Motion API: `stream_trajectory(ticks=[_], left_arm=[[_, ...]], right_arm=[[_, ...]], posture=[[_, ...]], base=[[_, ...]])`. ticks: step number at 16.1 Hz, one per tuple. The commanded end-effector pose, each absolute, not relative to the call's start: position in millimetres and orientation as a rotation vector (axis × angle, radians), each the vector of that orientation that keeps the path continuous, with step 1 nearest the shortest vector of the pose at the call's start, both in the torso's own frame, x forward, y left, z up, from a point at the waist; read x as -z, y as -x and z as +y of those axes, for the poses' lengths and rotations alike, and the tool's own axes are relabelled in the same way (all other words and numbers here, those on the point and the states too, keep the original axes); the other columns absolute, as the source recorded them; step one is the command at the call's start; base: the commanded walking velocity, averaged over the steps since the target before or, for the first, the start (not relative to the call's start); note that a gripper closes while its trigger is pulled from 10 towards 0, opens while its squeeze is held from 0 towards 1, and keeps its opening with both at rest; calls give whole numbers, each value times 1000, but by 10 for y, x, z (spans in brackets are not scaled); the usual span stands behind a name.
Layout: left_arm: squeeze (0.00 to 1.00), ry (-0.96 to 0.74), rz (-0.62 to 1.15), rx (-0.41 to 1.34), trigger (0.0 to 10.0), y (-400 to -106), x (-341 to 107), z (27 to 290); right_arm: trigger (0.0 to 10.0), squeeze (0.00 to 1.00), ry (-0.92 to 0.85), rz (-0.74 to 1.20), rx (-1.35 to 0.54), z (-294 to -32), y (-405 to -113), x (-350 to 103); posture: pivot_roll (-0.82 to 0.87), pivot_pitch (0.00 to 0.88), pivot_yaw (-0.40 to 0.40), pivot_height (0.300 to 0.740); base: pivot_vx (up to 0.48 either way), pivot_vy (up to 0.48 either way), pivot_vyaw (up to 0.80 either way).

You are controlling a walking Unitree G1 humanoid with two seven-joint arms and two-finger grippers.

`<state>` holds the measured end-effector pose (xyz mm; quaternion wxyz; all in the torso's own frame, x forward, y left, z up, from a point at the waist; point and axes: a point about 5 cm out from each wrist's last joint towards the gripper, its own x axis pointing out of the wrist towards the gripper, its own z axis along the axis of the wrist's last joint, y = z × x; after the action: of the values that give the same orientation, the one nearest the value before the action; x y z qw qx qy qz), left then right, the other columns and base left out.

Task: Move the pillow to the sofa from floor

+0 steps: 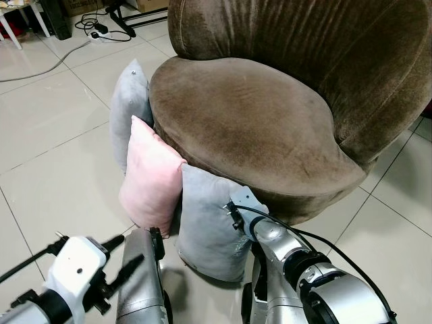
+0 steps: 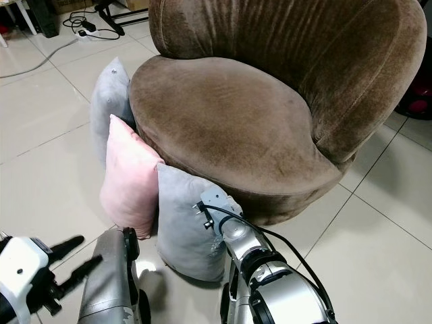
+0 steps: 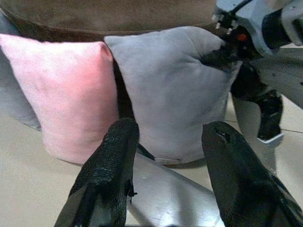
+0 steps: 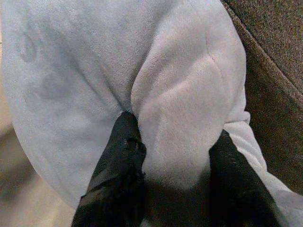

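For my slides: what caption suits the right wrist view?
Right gripper pinching a fold of the grey pillow beside the brown sofa.

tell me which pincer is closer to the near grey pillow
Right. The right pincer is pinching a fold of the near grey pillow, fingers pressed into the fabric. The left pincer is open, short of it, pointing at its lower edge.

I was steering through what looked like a home living room. A round brown velvet armchair [image 1: 270, 115] stood on pale glossy floor tiles [image 1: 47, 135]. Soft cushions leaned against its base: a pink one [image 1: 152, 177] between two grey ones [image 1: 209, 223]. Beyond the armchair, a white power strip [image 1: 98, 34] with black cables lay on the tiles, near white furniture legs [image 1: 10, 27].
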<state>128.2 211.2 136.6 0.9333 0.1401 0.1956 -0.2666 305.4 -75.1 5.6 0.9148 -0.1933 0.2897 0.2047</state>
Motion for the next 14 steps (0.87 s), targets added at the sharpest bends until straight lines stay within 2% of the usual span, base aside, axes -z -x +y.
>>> stream_trajectory(ticks=[1,8,11,14], left_arm=[[0,-269,433,576,10000,-1246,-1332,2086],[0,-177,469,539,10000,-1209,-1199,2036],[0,-159,469,538,10000,-1285,-1154,2002],[0,-135,450,527,10000,-1405,-1105,1969]], right_arm=[[0,0,410,660,-418,-832,-2950,71],[0,0,385,641,-473,-862,-2982,35],[0,0,382,633,-501,-871,-2975,36],[0,0,370,622,-516,-829,-2976,23]], posture=[[168,112,-31,470],[140,48,-50,470],[118,0,-59,470],[97,0,-63,470]], base=[[0,0,0],[0,0,0],[0,0,0],[0,0,0]])
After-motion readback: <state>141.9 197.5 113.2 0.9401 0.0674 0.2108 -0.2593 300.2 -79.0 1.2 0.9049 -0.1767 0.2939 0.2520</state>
